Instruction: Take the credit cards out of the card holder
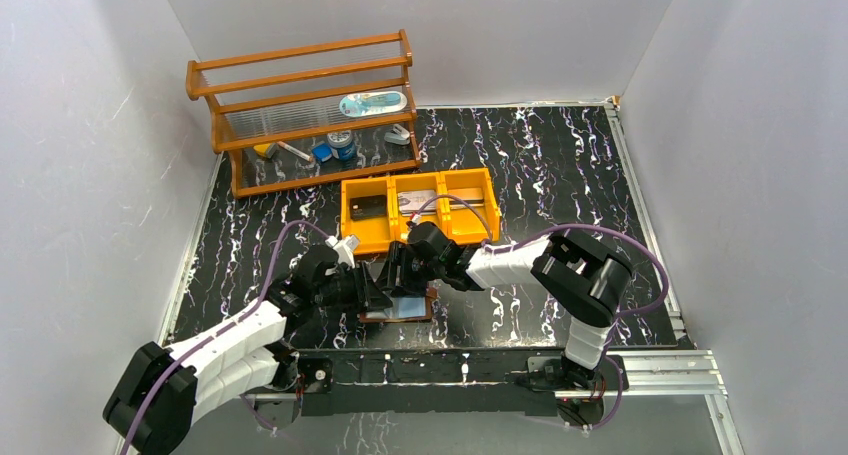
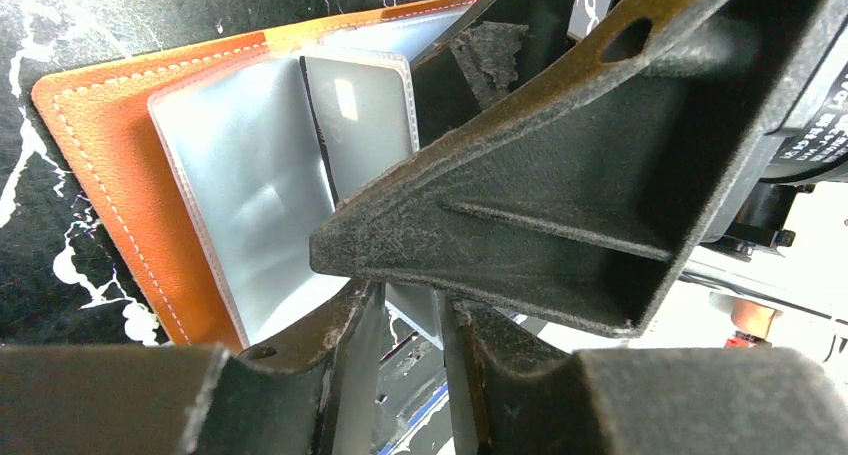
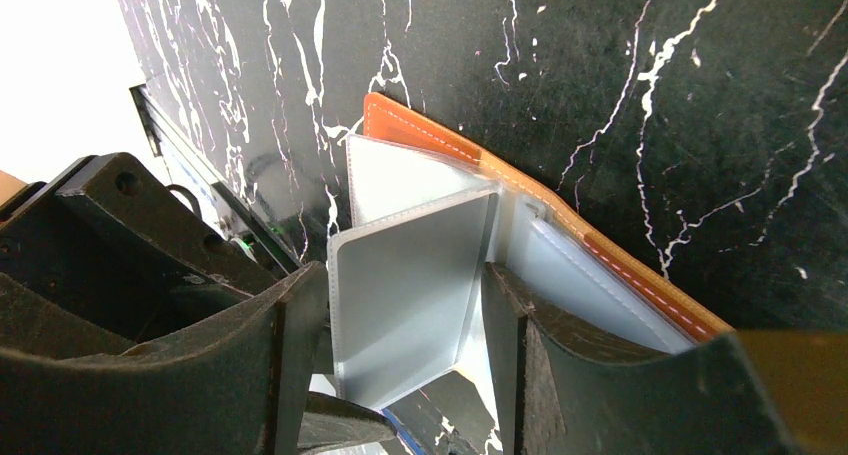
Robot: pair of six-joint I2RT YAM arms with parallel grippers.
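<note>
I'm seeing the holder (image 1: 408, 306) lying open under both grippers; right gripper (image 3: 405, 320) is straddling a raised sleeve (image 3: 410, 275), gripping perhaps; left gripper's (image 2: 405, 320) state I cannot tell.

Bright overhead light; glare on sleeves (image 2: 250, 185); wrist foregrounds blurred, corner overexposed.

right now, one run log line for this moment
stage: card holder open on table | right gripper: astride raised sleeve | left gripper: at sleeve edge | cards: some out

Both grippers crowded the open card holder (image 1: 405, 307), the left gripper (image 1: 372, 293) at its nine o'clock, the right gripper (image 1: 400, 275) at twelve. The orange tray (image 1: 418, 211) blocked twelve o'clock beyond. Bare table (image 1: 560, 165) lay toward three o'clock.
</note>
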